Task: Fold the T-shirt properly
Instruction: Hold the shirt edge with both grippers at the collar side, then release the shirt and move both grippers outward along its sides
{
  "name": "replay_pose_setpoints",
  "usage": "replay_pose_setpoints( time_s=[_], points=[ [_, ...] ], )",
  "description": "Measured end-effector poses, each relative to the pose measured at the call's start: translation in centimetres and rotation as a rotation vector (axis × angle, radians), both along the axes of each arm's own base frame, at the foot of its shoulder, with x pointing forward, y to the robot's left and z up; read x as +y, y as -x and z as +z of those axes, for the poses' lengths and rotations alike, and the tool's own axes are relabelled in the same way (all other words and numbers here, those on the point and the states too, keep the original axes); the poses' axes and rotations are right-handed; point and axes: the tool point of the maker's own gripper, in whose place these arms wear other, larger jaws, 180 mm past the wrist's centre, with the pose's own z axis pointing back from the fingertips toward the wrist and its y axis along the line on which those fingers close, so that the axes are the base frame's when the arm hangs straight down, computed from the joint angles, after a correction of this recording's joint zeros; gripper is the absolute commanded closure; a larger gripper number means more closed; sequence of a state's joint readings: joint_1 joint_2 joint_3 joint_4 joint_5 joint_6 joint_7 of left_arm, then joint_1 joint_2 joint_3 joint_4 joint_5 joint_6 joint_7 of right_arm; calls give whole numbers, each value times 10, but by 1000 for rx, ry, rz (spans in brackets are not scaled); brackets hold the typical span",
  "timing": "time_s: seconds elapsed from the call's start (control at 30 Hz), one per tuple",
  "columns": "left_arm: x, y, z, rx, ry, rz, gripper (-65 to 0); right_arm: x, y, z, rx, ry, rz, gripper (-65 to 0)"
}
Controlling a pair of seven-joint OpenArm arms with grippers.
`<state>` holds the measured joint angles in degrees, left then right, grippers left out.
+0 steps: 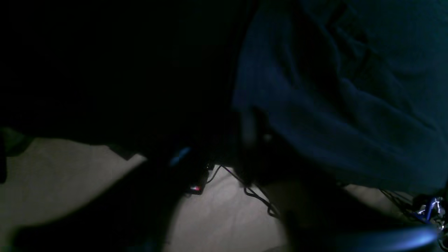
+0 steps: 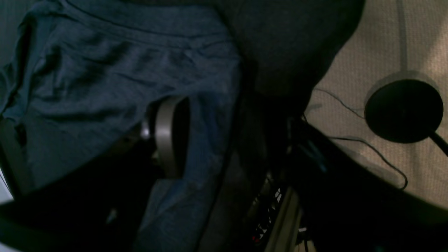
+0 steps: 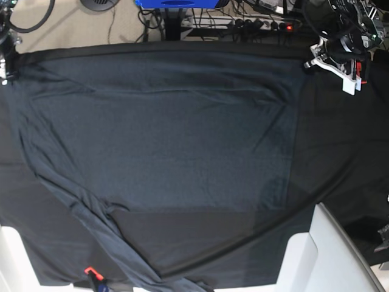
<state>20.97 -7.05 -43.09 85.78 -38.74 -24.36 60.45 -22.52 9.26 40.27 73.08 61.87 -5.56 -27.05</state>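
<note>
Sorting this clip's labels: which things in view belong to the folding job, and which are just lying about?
Belongs to the job:
- T-shirt, spread flat
- left gripper, at its far corner
- right gripper, at the opposite far corner

Just lying about:
- black tablecloth underneath
- power strip on the floor
- round black stand base

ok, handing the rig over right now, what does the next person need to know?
Left gripper: at the far table edge, by the T-shirt's far corner; nearly shut; whether opening or closing can't be told.
Right gripper: at the opposite far corner, shirt cloth bunched against one of its fingers; grip unclear.
T-shirt: spread flat on the black tablecloth, one long sleeve trailing toward the near edge.
Done: shirt laid out.
Left: every fold; none visible yet.
</note>
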Motion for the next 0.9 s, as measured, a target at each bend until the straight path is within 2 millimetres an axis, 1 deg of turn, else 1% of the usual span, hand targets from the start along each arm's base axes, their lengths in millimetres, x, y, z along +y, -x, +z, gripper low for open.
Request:
replay_pose_setpoints(
  time_s=[0.1,0.17,0.23,0.3,0.33,0.4,0.47,0.53,0.57,0.63,0.67,0.73,0.77,0.83,0.9],
  points=[
    [0,0,0,2,-2,-1,-374,-8,7,2,-9,9,-47,-341],
    [2,0,1,2,-7,-2,-456,-9,10,5,-12,14,-57,-341],
    [9,0,3,0,-19,5,-523,-10,7,13,-26,32,-45,-341],
    [27,0,10,-19,-46,52,-559,-13,-3,26,-56,59,-27,-341],
    [39,1,15,-30,-63,83,-568,-14,-9,34,-76,78,-16,-341],
    [62,2,25,-57,-93,150,-566,-17,-19,46,-104,102,0,-341],
    [85,0,36,-74,-129,193,-566,-24,-29,53,-93,132,41,-341],
    [109,-8,53,-110,-180,210,-566,-32,-51,61,-59,195,125,-341],
    [118,-13,62,-126,-205,204,-566,-34,-69,68,-66,227,174,-341],
    [129,-20,74,-138,-239,182,-564,-29,-112,78,-90,267,312,-341],
    [130,-22,77,-144,-246,170,-563,-27,-134,81,-98,297,387,-341],
    [126,-26,76,-134,-248,139,-563,-13,-168,78,-114,318,553,-341],
    [122,-28,74,-127,-242,121,-563,-7,-180,73,-101,330,626,-341],
    [113,-33,70,-120,-233,86,-563,-2,-195,59,-56,340,734,-341],
    [106,-37,69,-131,-233,26,-563,3,-211,50,-23,354,816,-341]
  ],
)
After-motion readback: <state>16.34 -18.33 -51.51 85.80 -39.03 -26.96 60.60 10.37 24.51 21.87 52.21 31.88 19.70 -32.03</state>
